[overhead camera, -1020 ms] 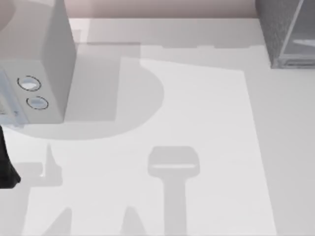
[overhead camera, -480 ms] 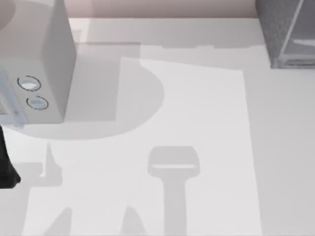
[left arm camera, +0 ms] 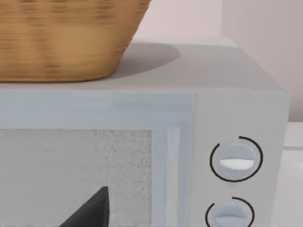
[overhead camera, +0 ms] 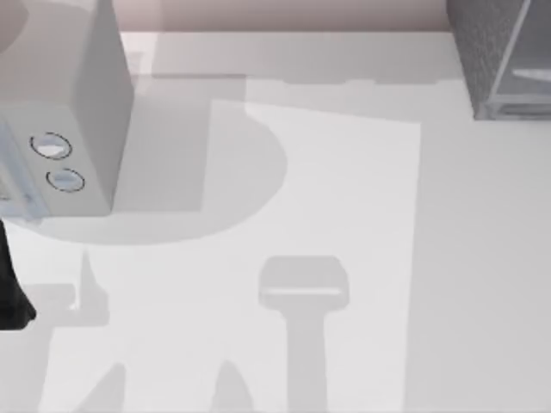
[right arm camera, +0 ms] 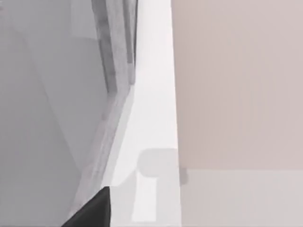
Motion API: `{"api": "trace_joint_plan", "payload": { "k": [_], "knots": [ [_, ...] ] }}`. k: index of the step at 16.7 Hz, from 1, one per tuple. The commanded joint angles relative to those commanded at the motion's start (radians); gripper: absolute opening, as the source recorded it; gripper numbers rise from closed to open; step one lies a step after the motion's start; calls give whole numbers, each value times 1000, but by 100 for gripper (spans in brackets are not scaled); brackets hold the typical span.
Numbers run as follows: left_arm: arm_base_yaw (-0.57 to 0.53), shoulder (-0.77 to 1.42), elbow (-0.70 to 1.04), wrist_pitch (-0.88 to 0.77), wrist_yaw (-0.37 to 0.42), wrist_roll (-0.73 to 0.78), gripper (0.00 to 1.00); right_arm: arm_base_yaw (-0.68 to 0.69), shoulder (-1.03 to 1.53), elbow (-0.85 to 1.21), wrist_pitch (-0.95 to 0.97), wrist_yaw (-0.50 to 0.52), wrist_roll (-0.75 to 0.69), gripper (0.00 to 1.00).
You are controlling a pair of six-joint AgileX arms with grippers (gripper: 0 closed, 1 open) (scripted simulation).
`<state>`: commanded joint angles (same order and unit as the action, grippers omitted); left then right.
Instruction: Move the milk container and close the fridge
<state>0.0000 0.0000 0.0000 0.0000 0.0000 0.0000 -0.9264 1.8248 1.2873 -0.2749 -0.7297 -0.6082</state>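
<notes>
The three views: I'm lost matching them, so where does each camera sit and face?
Top view: above the table, looking down; the left arm's dark body at its left edge.
Left wrist view: faces the microwave front, basket on top.
Right wrist view: along the fridge door.
Shared: microwave dials in the top and left wrist views.

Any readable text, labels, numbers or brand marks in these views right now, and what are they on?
None: no readable word, number or brand mark anywhere.
Light grey box with two round dials: the dials carry no printed markings.
Fridge, at the top view's right rear: plain speckled surface, no lettering.
Wicker basket on top of the box: no tag or label.
</notes>
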Motion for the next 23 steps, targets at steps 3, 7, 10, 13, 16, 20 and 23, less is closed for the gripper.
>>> {"api": "trace_joint_plan", "payload": {
  "k": [3, 7, 10, 13, 16, 20, 23],
  "knots": [
    [0, 0, 0, 0, 0, 0, 100, -11, -5, -4, 2, -2, -2, 100],
    [0, 0, 0, 0, 0, 0, 100, 53, -22, -21, 25, 41, 40, 100],
    [0, 0, 0, 0, 0, 0, 100, 183, -55, -58, 74, 140, 127, 100],
    [0, 0, 0, 0, 0, 0, 100, 353, -96, -110, 136, 276, 242, 100],
    [0, 0, 0, 0, 0, 0, 100, 535, -137, -168, 201, 426, 368, 100],
    [0, 0, 0, 0, 0, 0, 100, 754, -180, -240, 275, 606, 516, 100],
    [0, 0, 0, 0, 0, 0, 100, 867, -199, -277, 312, 697, 590, 100]
  ]
}}
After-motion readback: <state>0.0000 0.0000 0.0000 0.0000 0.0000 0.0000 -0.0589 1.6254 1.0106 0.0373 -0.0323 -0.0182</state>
